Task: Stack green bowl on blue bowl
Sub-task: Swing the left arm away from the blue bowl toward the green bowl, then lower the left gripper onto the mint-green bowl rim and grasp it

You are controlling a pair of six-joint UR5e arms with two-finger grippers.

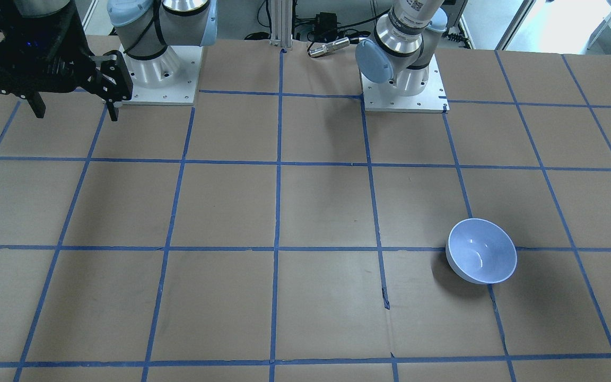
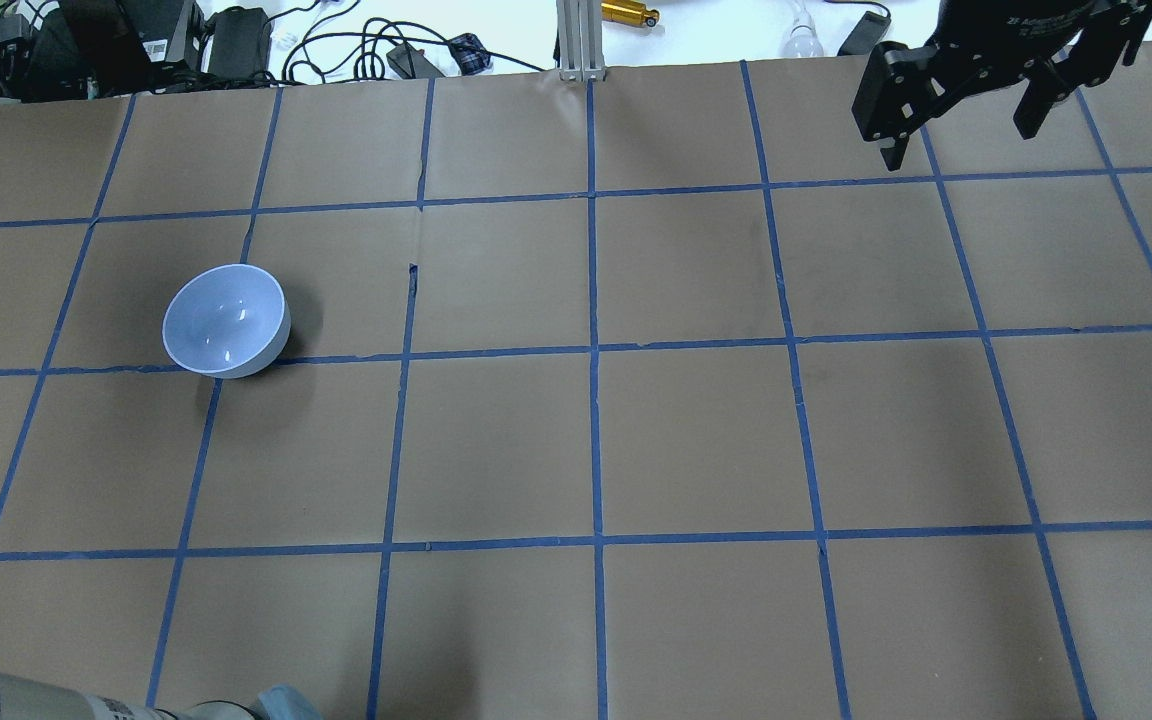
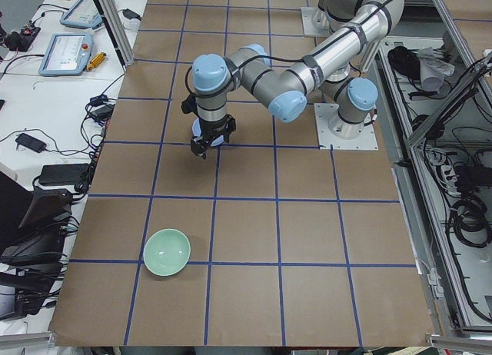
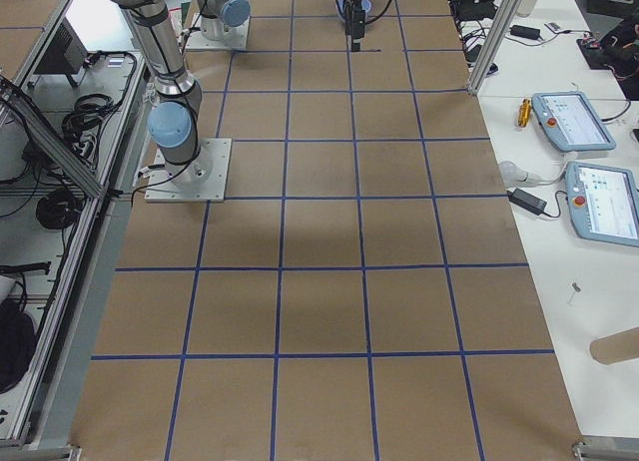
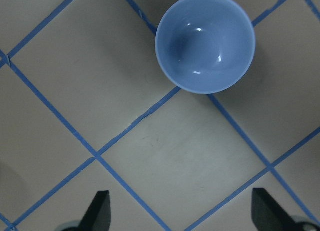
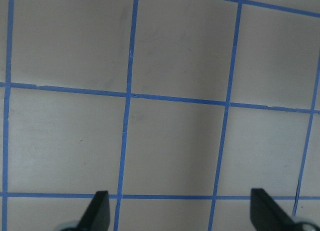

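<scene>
Exterior left is showing the green bowl (image 3: 167, 253), likely light, stiff, slippery, inviting a rim pinch. Left gripper (image 5: 180, 213) and right gripper (image 6: 180, 213) are gaping wide.

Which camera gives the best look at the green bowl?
The exterior left view: the green bowl shows whole, upright and empty, on the table. The overhead exterior catches only a sliver at its left edge. The front-facing, right and both wrist views miss it entirely.
</scene>
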